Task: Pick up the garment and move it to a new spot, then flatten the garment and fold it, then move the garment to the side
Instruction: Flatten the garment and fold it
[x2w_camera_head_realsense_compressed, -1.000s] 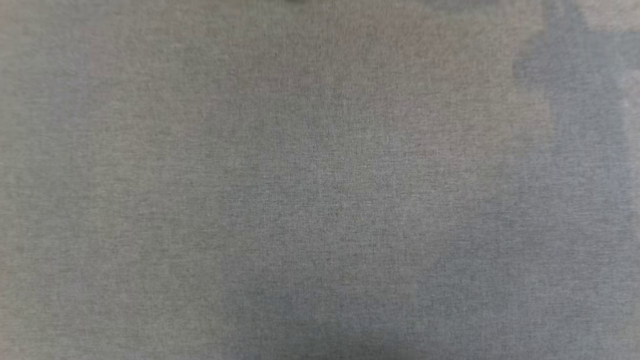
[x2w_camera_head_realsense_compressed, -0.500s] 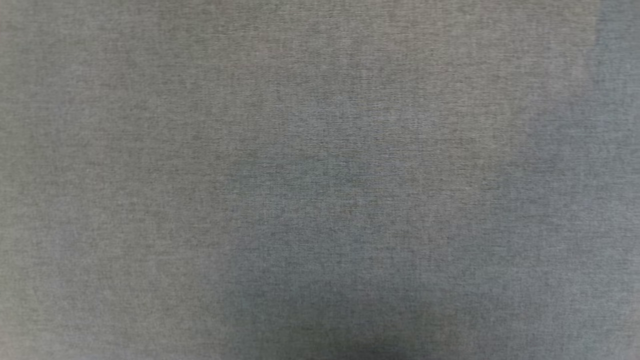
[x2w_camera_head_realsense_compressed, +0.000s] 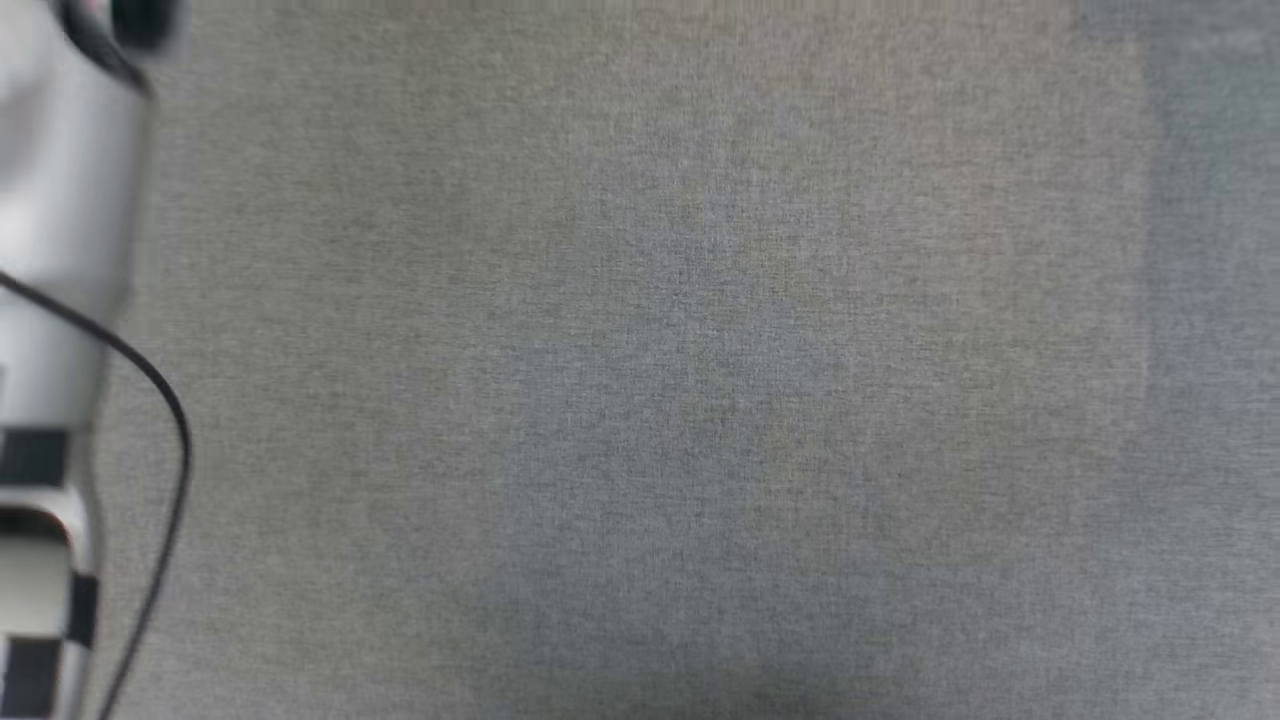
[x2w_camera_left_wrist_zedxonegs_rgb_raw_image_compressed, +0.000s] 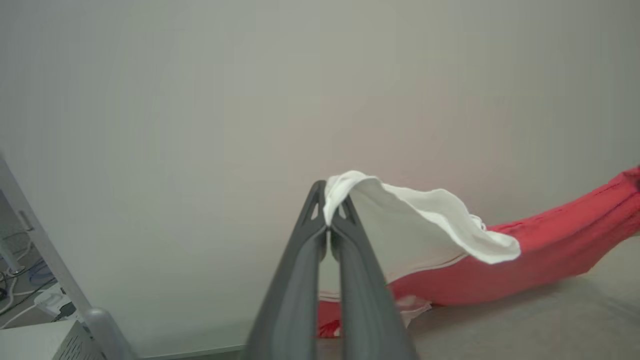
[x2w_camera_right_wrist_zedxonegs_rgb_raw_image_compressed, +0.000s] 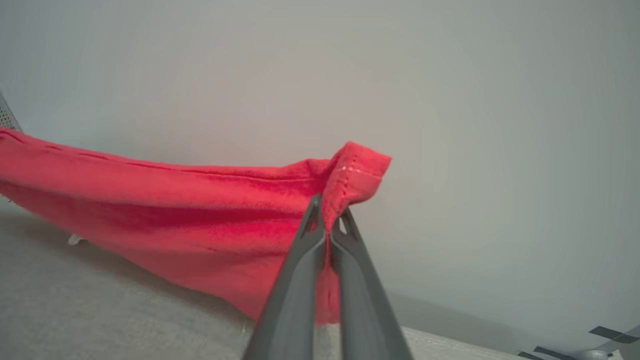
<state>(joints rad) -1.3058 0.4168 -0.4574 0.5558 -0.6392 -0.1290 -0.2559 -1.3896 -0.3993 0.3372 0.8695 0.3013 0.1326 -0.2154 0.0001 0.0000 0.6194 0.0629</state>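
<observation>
- Red garment (x2w_camera_right_wrist_zedxonegs_rgb_raw_image_compressed: 150, 200) hangs stretched between both claws, its long axis running claw to claw over the grey counter (x2w_camera_right_wrist_zedxonegs_rgb_raw_image_compressed: 75, 300).
- Left claw (x2w_camera_left_wrist_zedxonegs_rgb_raw_image_compressed: 328, 212) pinches the white sleeve (x2w_camera_left_wrist_zedxonegs_rgb_raw_image_compressed: 425, 215); right claw (x2w_camera_right_wrist_zedxonegs_rgb_raw_image_compressed: 329, 212) clenches the red hem (x2w_camera_right_wrist_zedxonegs_rgb_raw_image_compressed: 360, 167).

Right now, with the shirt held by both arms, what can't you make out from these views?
- Left wrist view: the garment runs off the right edge; fingers of the left gripper cover its lowest fold.
- Right wrist view: the garment runs off the left edge; fingers of the right gripper hide its lowest part.
- Head view: the pale forearm is blurred and cut by the left edge.
</observation>
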